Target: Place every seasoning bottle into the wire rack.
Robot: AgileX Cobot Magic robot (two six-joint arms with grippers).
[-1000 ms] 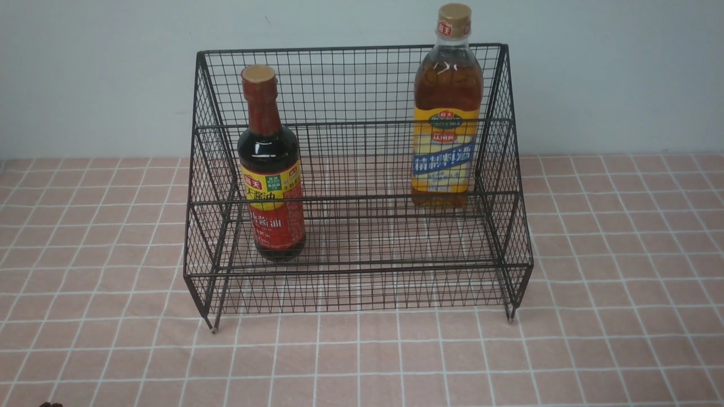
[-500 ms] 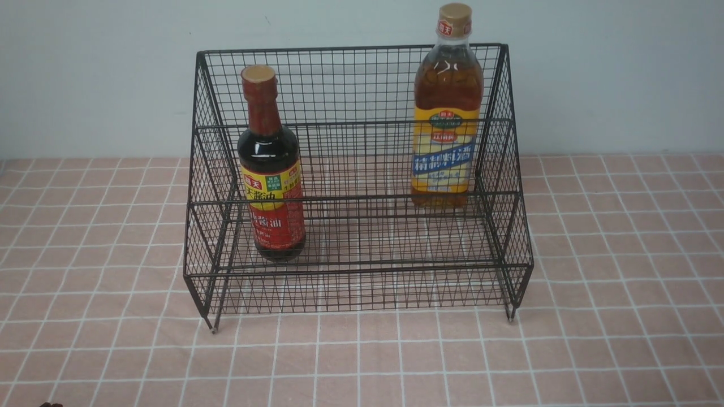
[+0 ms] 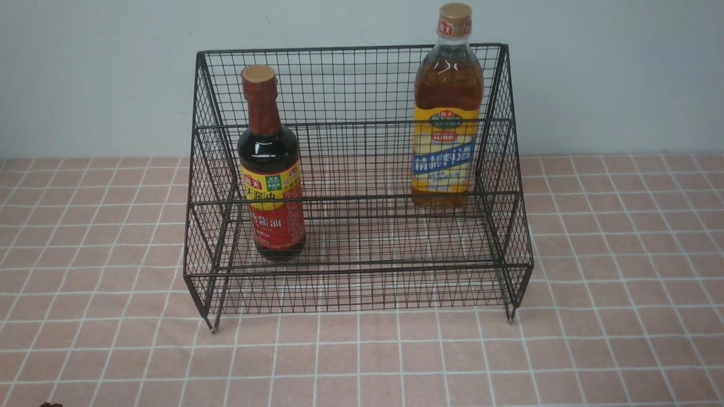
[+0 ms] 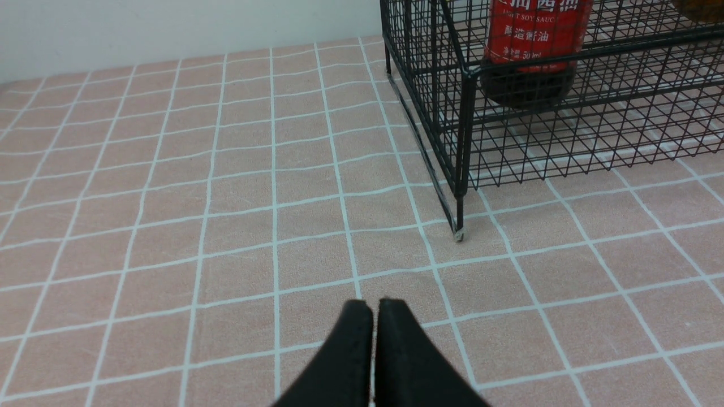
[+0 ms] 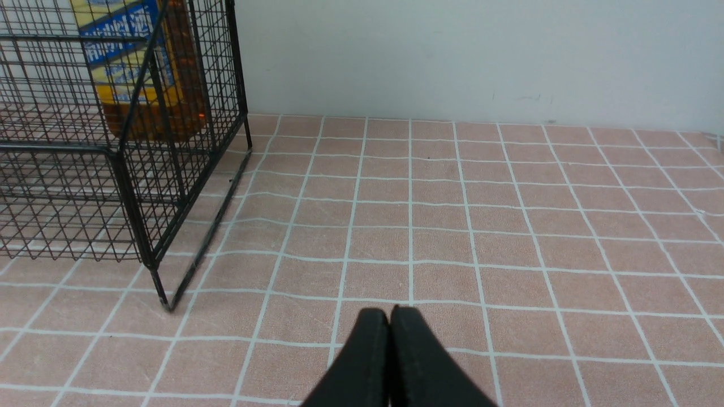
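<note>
The black wire rack (image 3: 356, 265) stands at the middle of the table. The dark soy-sauce bottle (image 3: 270, 169) stands upright on its lower front tier at the left; its base shows in the left wrist view (image 4: 529, 51). The taller amber bottle (image 3: 447, 113) stands upright on the upper back tier at the right; it shows in the right wrist view (image 5: 141, 68). My left gripper (image 4: 374, 308) is shut and empty over the cloth, short of the rack's front left foot (image 4: 459, 234). My right gripper (image 5: 389, 314) is shut and empty, off the rack's right side.
A pink checked tablecloth (image 3: 622, 282) covers the table. A pale wall (image 3: 85, 73) rises right behind the rack. The rack's front right foot (image 5: 167, 305) stands a little way from my right gripper.
</note>
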